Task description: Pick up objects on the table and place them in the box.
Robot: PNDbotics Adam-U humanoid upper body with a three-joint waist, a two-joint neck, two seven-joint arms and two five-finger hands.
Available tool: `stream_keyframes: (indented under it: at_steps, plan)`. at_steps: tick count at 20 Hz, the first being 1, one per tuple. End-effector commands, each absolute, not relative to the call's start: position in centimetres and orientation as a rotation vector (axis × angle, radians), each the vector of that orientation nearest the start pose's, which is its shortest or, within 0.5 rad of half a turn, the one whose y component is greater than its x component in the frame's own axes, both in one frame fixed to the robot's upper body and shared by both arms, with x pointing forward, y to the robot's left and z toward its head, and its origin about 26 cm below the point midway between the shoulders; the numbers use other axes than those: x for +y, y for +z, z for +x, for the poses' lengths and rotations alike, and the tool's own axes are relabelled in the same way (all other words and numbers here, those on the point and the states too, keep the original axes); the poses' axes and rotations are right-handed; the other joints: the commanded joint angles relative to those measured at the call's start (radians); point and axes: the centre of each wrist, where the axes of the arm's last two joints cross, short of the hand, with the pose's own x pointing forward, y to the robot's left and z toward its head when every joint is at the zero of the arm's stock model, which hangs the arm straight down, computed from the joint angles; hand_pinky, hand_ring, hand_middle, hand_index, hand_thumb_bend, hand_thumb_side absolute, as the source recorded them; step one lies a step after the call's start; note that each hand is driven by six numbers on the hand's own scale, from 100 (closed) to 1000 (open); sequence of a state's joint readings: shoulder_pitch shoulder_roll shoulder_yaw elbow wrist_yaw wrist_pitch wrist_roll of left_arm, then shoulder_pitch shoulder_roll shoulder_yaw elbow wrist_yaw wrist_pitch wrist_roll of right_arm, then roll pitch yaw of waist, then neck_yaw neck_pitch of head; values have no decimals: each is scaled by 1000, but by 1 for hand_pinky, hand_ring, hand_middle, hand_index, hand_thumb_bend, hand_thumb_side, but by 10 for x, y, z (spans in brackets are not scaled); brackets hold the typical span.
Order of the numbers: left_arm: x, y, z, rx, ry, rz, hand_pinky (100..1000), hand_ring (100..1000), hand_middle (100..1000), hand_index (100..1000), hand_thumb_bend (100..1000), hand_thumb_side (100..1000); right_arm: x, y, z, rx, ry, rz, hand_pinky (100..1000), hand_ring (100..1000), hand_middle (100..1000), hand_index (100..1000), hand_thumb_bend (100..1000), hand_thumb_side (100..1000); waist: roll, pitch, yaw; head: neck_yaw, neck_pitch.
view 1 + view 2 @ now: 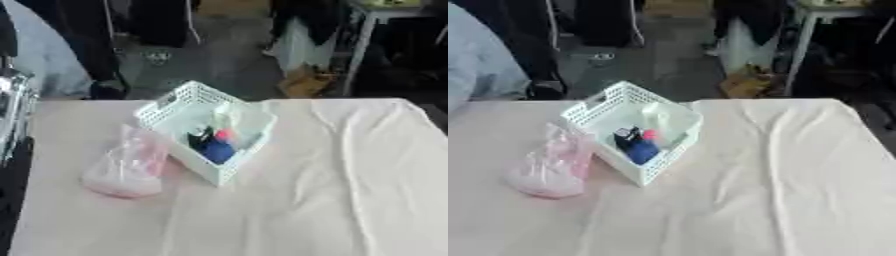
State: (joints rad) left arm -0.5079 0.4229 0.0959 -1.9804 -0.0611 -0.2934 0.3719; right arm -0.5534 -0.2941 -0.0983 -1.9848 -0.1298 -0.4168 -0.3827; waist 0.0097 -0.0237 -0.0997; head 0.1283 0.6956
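Pink bag (125, 171) left on tabletop (350, 190), touching box (166, 112).

Blue, black and pink items already inside. One robot hand partly in view at left edge, state of both hands impossible to tell. Next, probably: reaching left, grasping soft bag, lifting over rim.

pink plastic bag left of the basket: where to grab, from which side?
Probably the bunched upper part of the pink bag, the narrow end nearest the white basket. The bag lies slumped on the cloth-covered table, wide and rounded at its near end, tapering upward. Come from above and the left, since the basket wall closes off its right side. Neither hand shows clearly.
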Motion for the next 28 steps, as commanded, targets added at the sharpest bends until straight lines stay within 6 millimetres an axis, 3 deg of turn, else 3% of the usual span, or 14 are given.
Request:
stream_keyframes:
  at_steps: [1,4,6,9,10,11,15,17,21,26,27,28]
  plan:
    - [280,285,308,3344,32,-519,710,912,918,966,100,977,-254,284,311,3290,315,10,821,883,813,813,100,1000,-5,-8,-1,-1,-12]
    - [281,284,307,3342,101,-567,740,946,944,1000,100,913,-254,284,311,3290,312,13,822,883,812,813,100,1000,-5,-7,0,-7,-10]
    - [285,286,305,3286,315,-724,832,1000,1000,1000,100,820,-255,284,311,3289,306,16,821,882,813,813,100,1000,-4,-7,2,-12,-9]
    - [286,298,305,3090,859,-1032,937,1000,1000,1000,100,754,-254,284,311,3290,298,11,822,882,813,813,100,1000,0,-10,-1,-4,-7]
    - [286,300,306,3040,970,-1095,952,1000,1000,1000,100,743,-254,284,311,3291,297,10,822,882,813,813,100,1000,1,-10,-1,-2,-7]
    - [286,301,309,2975,1135,-1150,996,1000,1000,1000,100,672,-253,284,311,3293,294,9,822,882,812,813,100,1000,3,-11,-3,1,-8]
    - [293,301,326,2628,1695,-1384,959,1000,992,1000,144,606,-252,284,311,3296,282,1,822,883,812,812,100,1000,8,-13,-11,12,-6]
    - [294,297,336,2495,1914,-1396,965,1000,993,1000,100,636,-252,284,311,3299,277,-4,822,883,812,812,100,1000,9,-14,-15,17,-4]
    - [298,287,357,2313,2282,-1330,970,1000,1000,1000,100,662,-250,284,312,3303,268,-14,823,883,812,812,100,1000,12,-15,-23,27,-1]
    - [304,270,382,2145,2599,-1258,978,1000,1000,1000,100,679,-249,284,312,3306,261,-24,823,883,811,811,100,1000,14,-16,-31,30,-6]
    - [305,264,387,2097,2679,-1249,1000,1000,1000,1000,161,707,-249,284,312,3307,259,-28,823,882,807,809,100,1000,14,-15,-34,33,-7]
    - [306,257,393,2038,2769,-1238,1000,1000,1000,1000,161,707,-248,284,312,3308,256,-32,823,882,807,809,100,1000,14,-15,-37,35,-8]
